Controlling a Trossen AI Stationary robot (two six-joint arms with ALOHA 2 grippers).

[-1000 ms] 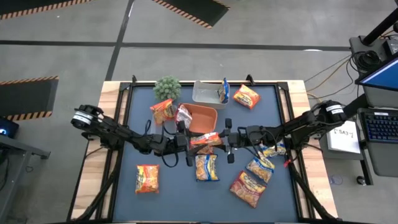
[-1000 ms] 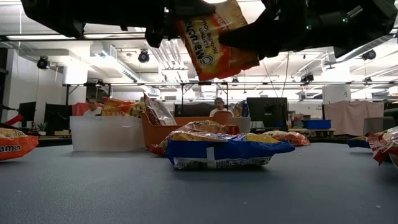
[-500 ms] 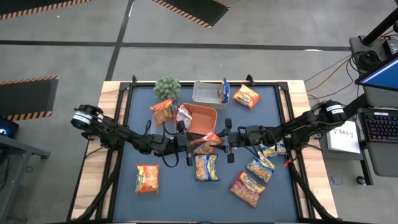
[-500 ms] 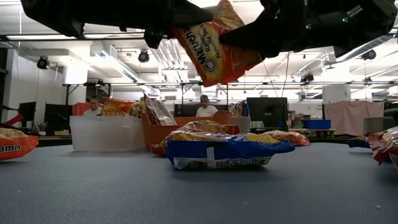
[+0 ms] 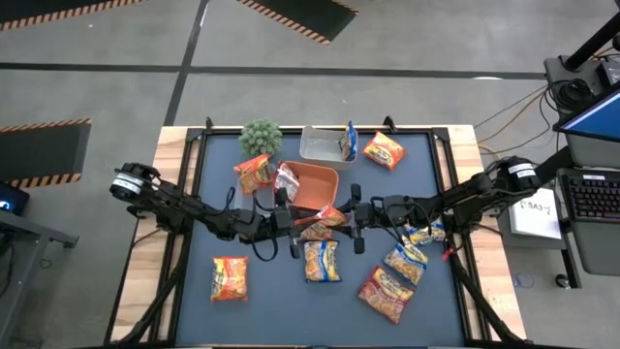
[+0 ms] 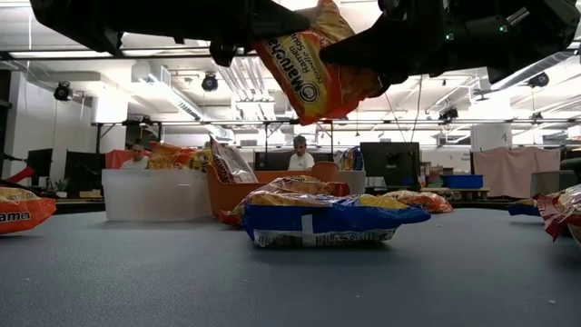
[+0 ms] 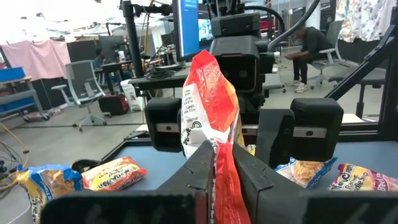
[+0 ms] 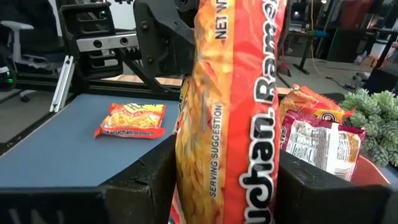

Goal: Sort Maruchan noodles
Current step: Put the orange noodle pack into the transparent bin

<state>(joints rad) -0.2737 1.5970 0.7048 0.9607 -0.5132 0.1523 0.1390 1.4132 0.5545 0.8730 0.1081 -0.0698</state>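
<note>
An orange Maruchan noodle packet point(image 5: 320, 222) hangs in the air over the table's middle, between my two grippers. My left gripper point(image 5: 296, 225) comes from the left and is shut on it. My right gripper point(image 5: 347, 217) comes from the right, its fingers open on either side of the packet point(image 8: 236, 112). In the low view the packet point(image 6: 313, 64) tilts high above a blue-and-yellow packet point(image 6: 318, 222) that lies flat on the mat. More packets lie around. My left gripper pinches the packet's thin sealed edge point(image 7: 219, 163) between its two fingers, coming level from the table's left. The packet stands on edge, lifted clear of the table. My right gripper's fingers point(image 8: 155, 180) flank the packet's broad faces; whether they touch it I cannot tell.
An orange tray point(image 5: 312, 186) holding a packet point(image 5: 287, 177) stands just behind the grippers. A clear tub point(image 5: 322, 147) with a blue packet point(image 5: 349, 143) and a small plant point(image 5: 261, 136) stand at the far edge. Packets lie at near left point(image 5: 230, 277) and near right point(image 5: 386, 293).
The orange packet has tipped a little in the air between the two grippers, its printed face turning in the low view. Both arms have stayed almost where they were.
</note>
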